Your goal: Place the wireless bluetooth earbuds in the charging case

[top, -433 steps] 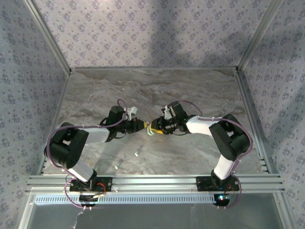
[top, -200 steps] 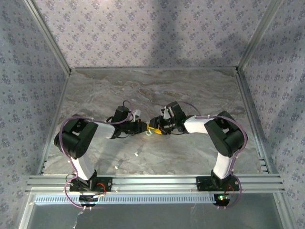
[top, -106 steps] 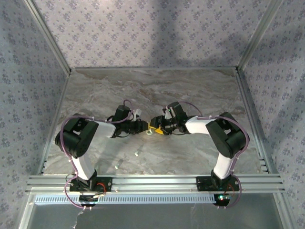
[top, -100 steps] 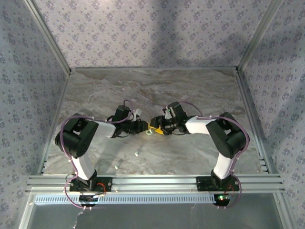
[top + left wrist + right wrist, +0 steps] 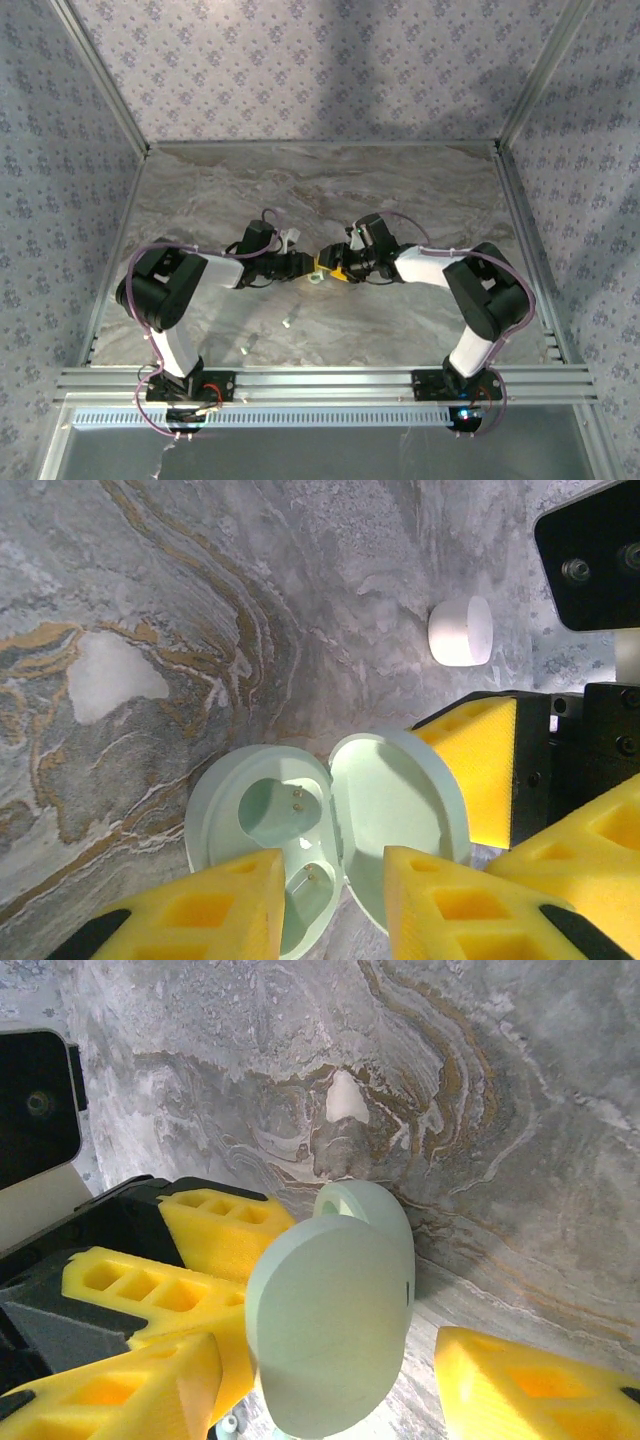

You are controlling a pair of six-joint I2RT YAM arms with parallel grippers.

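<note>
- Top external: both arms reach in from their bases at the bottom of the frame, elbows bent, so their wrists face each other at the middle of the grey marbled surface [image 5: 200,190].
- The left fingers [image 5: 303,264] and right fingers [image 5: 337,266] nearly meet tip to tip over the mint-green oval plastic charging case [image 5: 318,278].
- Two tiny white pebble-like earbuds [image 5: 286,323] lie on the surface at lower left of the case, well apart from it. The second [image 5: 246,349] is nearer the bottom rail.
- Left wrist: the yellow foam left fingers [image 5: 220,910] sit at the bottom edge, apart, with the case's hinge side in the gap between them.
- The case [image 5: 255,815] lies open. Its base, with two wells and their contacts showing, is at lower centre, and the lid stands just right of it.
- One of the right fingers [image 5: 480,770] is just behind the lid.
- A small white round piece [image 5: 460,630] rests at upper right; I cannot tell what it is.
- Right wrist: the right fingers [image 5: 530,1380] are in the bottom corners, spread wide, with the lid's smooth back [image 5: 335,1330] between them. A strip of surface shows beside the right-hand one.
- The left fingers [image 5: 215,1230] are at centre left.
</note>
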